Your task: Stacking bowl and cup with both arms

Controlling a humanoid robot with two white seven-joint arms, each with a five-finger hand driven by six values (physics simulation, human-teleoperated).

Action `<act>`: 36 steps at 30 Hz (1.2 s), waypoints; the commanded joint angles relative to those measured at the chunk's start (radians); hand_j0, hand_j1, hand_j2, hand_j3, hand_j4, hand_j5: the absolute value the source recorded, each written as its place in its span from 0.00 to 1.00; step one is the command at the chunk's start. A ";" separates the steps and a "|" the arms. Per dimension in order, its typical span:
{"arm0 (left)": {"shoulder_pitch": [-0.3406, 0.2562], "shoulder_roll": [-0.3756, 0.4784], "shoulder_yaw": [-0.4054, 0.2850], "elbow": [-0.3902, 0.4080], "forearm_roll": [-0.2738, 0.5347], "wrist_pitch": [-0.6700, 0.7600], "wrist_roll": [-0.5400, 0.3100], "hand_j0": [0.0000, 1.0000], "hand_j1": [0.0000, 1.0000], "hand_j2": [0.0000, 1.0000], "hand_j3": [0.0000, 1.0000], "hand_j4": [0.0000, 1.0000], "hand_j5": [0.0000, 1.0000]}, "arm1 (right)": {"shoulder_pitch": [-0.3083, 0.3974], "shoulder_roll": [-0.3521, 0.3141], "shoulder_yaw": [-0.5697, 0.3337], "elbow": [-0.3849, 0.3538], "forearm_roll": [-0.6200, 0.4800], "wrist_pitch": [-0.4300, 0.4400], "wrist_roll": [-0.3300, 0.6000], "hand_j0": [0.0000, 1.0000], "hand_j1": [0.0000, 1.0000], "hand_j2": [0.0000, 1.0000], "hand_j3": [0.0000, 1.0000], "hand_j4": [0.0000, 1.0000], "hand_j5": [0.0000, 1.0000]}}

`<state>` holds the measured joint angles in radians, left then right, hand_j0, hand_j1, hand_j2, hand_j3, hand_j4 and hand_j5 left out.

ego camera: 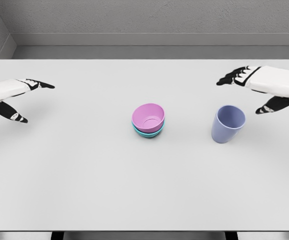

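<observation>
White table [84, 175], grey wall behind. Pink bowl [148, 116] sits nested in teal bowl [147, 133] at table centre, so the bowl stack looks done. Blue cup [228, 124] stands upright to the right of the stack, apart from it, not yet stacked. Left hand [14, 95] hovers far left, well away from everything, fingers spread, holding nothing. Right hand [262, 85] hovers just beyond and right of the cup, fingers spread wide, thumb near the rim but not touching as far as visible. Judgement: about half done; remaining is grasping the cup and setting it into the pink bowl.
</observation>
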<state>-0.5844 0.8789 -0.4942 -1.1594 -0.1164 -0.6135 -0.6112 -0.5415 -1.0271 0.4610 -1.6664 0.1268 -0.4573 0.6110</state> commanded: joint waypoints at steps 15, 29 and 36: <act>0.000 0.002 0.002 0.000 0.000 0.003 0.000 1.00 1.00 1.00 1.00 1.00 1.00 | 0.003 0.007 0.099 -0.004 -0.001 0.003 0.000 1.00 1.00 1.00 1.00 1.00 1.00; 0.002 0.000 0.002 0.000 -0.002 0.003 0.000 1.00 1.00 1.00 1.00 1.00 1.00 | 0.000 0.048 0.140 0.065 0.001 0.017 0.000 1.00 1.00 1.00 1.00 1.00 1.00; 0.002 0.000 0.002 0.000 -0.003 0.003 0.000 1.00 1.00 1.00 1.00 1.00 1.00 | 0.000 0.065 0.148 0.085 0.001 0.014 0.000 1.00 1.00 1.00 1.00 1.00 1.00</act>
<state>-0.5814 0.8782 -0.4930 -1.1594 -0.1260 -0.6135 -0.6112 -0.5430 -0.9636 0.6076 -1.5848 0.1323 -0.4449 0.6112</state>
